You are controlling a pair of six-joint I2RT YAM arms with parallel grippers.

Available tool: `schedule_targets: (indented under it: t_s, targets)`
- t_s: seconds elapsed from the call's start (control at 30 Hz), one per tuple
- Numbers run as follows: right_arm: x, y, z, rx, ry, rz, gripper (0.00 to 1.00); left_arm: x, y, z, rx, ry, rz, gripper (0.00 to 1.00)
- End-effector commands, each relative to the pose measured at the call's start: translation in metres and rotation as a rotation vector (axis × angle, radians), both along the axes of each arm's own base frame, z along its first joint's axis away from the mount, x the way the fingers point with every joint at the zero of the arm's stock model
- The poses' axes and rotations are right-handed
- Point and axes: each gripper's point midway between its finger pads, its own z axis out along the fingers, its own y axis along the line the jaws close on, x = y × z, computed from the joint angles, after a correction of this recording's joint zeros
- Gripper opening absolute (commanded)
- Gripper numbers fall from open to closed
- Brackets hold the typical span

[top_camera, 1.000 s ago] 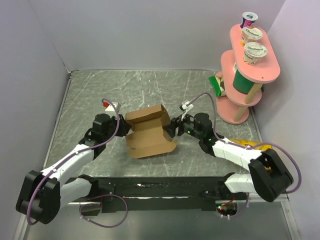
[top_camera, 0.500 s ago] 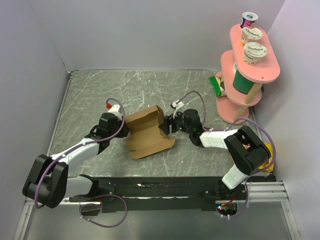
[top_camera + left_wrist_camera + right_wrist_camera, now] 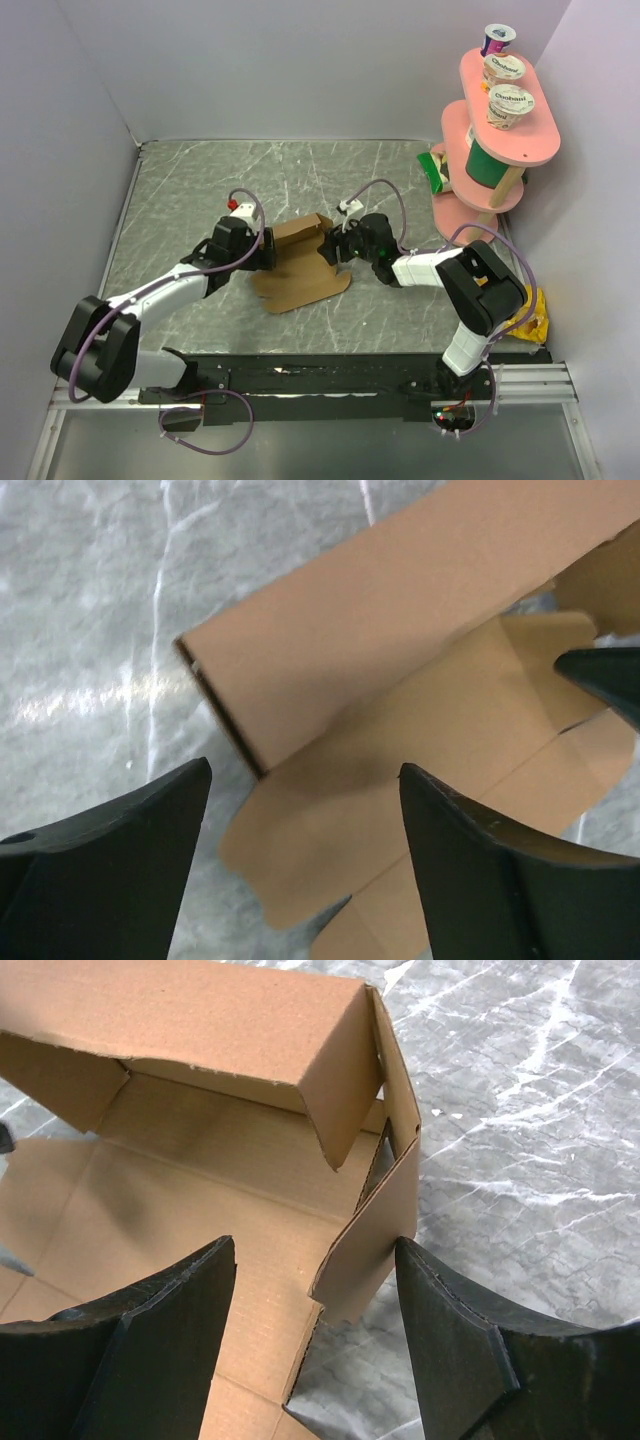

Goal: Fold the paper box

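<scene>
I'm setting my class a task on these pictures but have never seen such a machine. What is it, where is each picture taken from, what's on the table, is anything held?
Two robot arms are bolted to the near edge of the table, each ending in a two-fingered hand. The wide picture comes from a fixed camera above and behind them; the close-ups come from cameras on each wrist, showing that hand's dark fingers. On the table lies a brown paper box, half folded, one wall raised. The left hand and right hand flank it, both open; neither seems to grip it. At right, a pink shelf holds yogurt cups.
</scene>
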Motion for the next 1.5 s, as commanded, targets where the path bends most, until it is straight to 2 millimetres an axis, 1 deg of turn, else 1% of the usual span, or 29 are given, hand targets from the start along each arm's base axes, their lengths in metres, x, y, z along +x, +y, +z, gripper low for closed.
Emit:
schedule_targets:
  t_s: [0.0,0.03,0.1,0.13,0.17,0.2,0.23,0.3,0.33,0.4,0.43,0.47,0.5,0.53,0.6,0.63,0.7,0.73,0.8,0.93,1.07,1.1,1.17,1.27,1.3,1.33,1.43,1.47]
  targets:
    - [0.015,0.001,0.009,0.024,-0.024,-0.02,0.71,-0.007,0.011,0.025,0.008,-0.013,0.053,0.9]
    - [0.013,0.001,0.008,0.024,-0.02,-0.014,0.71,-0.009,0.012,0.041,-0.01,-0.038,0.056,0.9]
    - [0.014,0.001,0.009,0.026,-0.024,-0.016,0.71,-0.017,0.014,0.053,-0.019,-0.036,0.057,0.91]
    - [0.014,0.0,0.008,0.027,-0.024,-0.016,0.7,-0.016,0.013,0.075,-0.043,-0.085,0.054,0.9]
    - [0.013,0.0,0.008,0.026,-0.024,-0.016,0.7,-0.015,0.014,0.085,-0.048,-0.112,0.054,0.89]
    - [0.014,0.0,0.008,0.027,-0.025,-0.02,0.68,-0.013,0.014,0.096,-0.047,-0.143,0.047,0.87]
    - [0.015,-0.001,0.009,0.03,-0.028,-0.027,0.67,-0.007,0.01,0.117,-0.064,-0.187,0.035,0.84]
    - [0.018,-0.004,0.012,0.031,-0.039,-0.052,0.65,0.003,0.004,0.132,-0.049,-0.229,0.0,0.79]
    - [0.018,-0.005,0.012,0.029,-0.042,-0.057,0.63,0.014,-0.004,0.136,-0.039,-0.224,-0.026,0.77]
    - [0.023,-0.009,0.015,0.023,-0.054,-0.084,0.58,0.024,-0.014,0.13,0.012,-0.194,-0.093,0.74]
    - [0.024,-0.009,0.016,0.021,-0.055,-0.088,0.57,0.036,-0.021,0.119,0.046,-0.148,-0.113,0.73]
    - [0.025,-0.008,0.016,0.015,-0.058,-0.087,0.56,0.041,-0.027,0.113,0.056,-0.13,-0.134,0.73]
    - [0.027,-0.01,0.015,0.009,-0.059,-0.098,0.52,0.045,-0.029,0.109,0.076,-0.119,-0.149,0.73]
    - [0.028,-0.009,0.017,0.013,-0.065,-0.098,0.5,0.054,-0.033,0.102,0.092,-0.108,-0.153,0.73]
    - [0.03,-0.011,0.021,0.019,-0.075,-0.109,0.49,0.059,-0.036,0.094,0.111,-0.099,-0.167,0.74]
    - [0.029,-0.011,0.02,0.012,-0.071,-0.111,0.48,0.061,-0.039,0.088,0.115,-0.086,-0.178,0.74]
    - [0.03,-0.013,0.021,0.006,-0.069,-0.123,0.47,0.059,-0.047,0.081,0.127,-0.076,-0.217,0.75]
    - [0.031,-0.012,0.022,0.006,-0.069,-0.125,0.47,0.059,-0.049,0.073,0.141,-0.06,-0.229,0.76]
    - [0.031,-0.012,0.022,0.01,-0.065,-0.129,0.46,0.054,-0.055,0.064,0.161,-0.045,-0.272,0.77]
    - [0.028,-0.012,0.022,0.016,-0.062,-0.139,0.46,0.058,-0.053,0.051,0.209,-0.038,-0.279,0.76]
    - [0.026,-0.009,0.023,0.001,-0.078,-0.156,0.46,0.062,-0.055,0.048,0.2,-0.052,-0.271,0.72]
    - [0.025,-0.006,0.024,-0.001,-0.079,-0.153,0.45,0.062,-0.055,0.047,0.198,-0.057,-0.271,0.7]
    - [0.024,-0.005,0.025,-0.003,-0.081,-0.157,0.44,0.063,-0.055,0.046,0.198,-0.056,-0.272,0.69]
    - [0.021,0.001,0.029,0.001,-0.083,-0.151,0.43,0.061,-0.059,0.044,0.181,-0.051,-0.286,0.63]
    - [0.021,0.003,0.033,0.001,-0.089,-0.153,0.42,0.06,-0.06,0.042,0.177,-0.048,-0.292,0.63]
    - [0.018,0.006,0.031,-0.011,-0.082,-0.147,0.41,0.06,-0.061,0.042,0.173,-0.045,-0.294,0.62]
    - [0.016,0.013,0.034,-0.024,-0.088,-0.15,0.4,0.058,-0.065,0.038,0.159,-0.03,-0.307,0.61]
    - [0.012,0.019,0.034,-0.024,-0.087,-0.134,0.4,0.057,-0.065,0.038,0.152,-0.03,-0.31,0.6]
